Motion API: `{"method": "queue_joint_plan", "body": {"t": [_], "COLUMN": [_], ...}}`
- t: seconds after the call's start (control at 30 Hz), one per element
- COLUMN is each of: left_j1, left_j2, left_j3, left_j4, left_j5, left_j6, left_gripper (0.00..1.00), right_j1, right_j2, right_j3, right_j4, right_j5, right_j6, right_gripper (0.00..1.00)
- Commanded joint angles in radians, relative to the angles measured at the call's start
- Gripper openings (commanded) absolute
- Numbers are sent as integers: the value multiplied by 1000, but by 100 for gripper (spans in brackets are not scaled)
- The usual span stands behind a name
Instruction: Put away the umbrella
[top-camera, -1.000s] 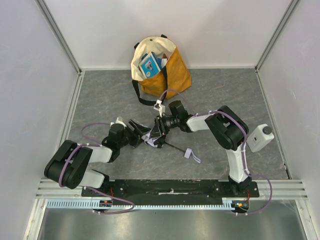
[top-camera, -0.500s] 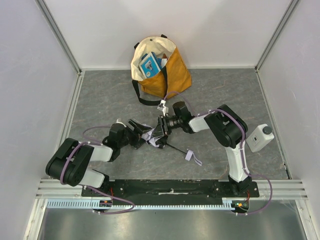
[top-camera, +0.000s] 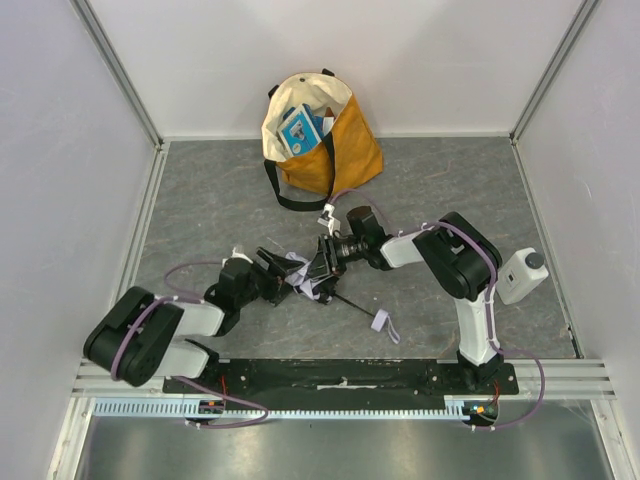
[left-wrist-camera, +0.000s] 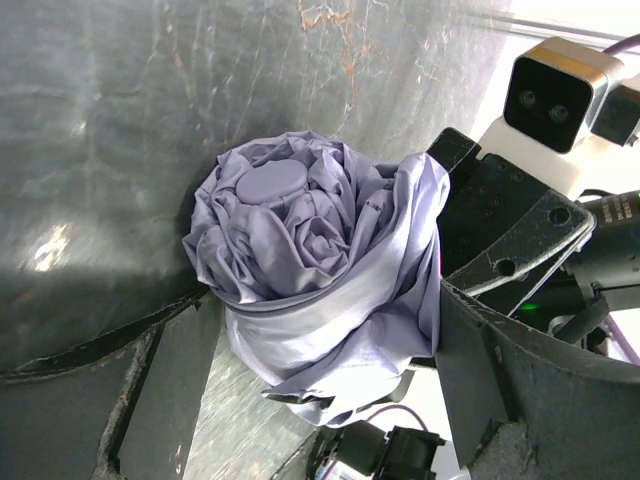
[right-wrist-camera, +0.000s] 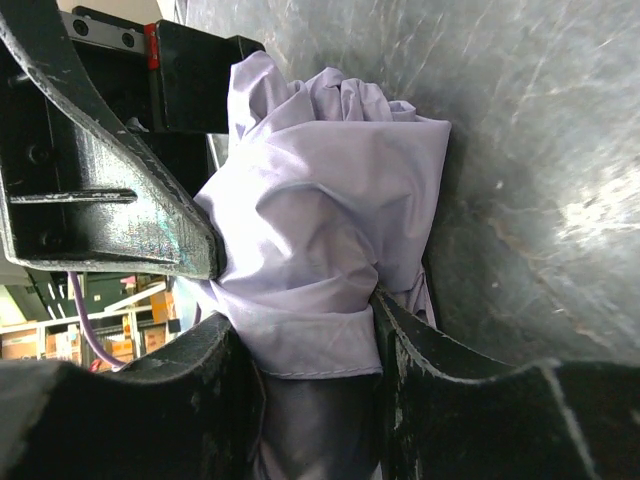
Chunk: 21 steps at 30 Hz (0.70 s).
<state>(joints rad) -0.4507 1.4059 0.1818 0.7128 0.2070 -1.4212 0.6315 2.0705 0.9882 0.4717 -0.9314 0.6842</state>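
The umbrella lies folded in mid-table, a bundle of pale lavender fabric. Its thin black shaft runs out to the right and ends at a lavender strap. From the right, my right gripper is shut on the canopy, and the right wrist view shows the fabric pinched between its fingers. From the left, my left gripper stands open with the canopy's rosette end between its wide-spread fingers. The cloth brushes its right finger.
A mustard-and-cream tote bag stands open at the back wall, with a blue item inside and a black strap hanging in front. A white bottle sits on the table to the right of the right arm. Walls close in on three sides.
The left arm has barely moved, and its open fingers still straddle the canopy end. The right gripper has barely moved, and the shaft's strap end has swung slightly nearer.
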Motion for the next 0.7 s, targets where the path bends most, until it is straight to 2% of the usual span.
{"method": "queue_joint_plan", "body": {"t": [0.0,0.13,0.2,0.3,0.47,0.57,0.67], "left_j1": [-17,-17,-19,-19,-25,-40,-42], "left_j2": [-83,-104,-87,-47,44,76,88], "left_j3": [-108,-100,-102,-107,-96,-104,-120], "left_j4": [-269,-293,-248,-175,-9,115,190], "left_j5": [-127,-133,-106,-83,-63,-93,-115], "left_j6": [130,154,151,116,64,47,28], "left_gripper": [92,94,95,95,95,91,77], "right_j1": [16,17,17,26,56,68,74], "right_j2": [-72,-87,-90,-93,-76,-59,-44], "right_j3": [15,1,-16,-55,-62,-62,-65], "right_j4": [-93,-56,-13,140,226,265,255], "right_j5": [-24,-26,-32,-55,-66,-70,-64], "right_j6": [20,41,70,181,256,279,269], "right_gripper": [0,0,0,0,0,0,0]}}
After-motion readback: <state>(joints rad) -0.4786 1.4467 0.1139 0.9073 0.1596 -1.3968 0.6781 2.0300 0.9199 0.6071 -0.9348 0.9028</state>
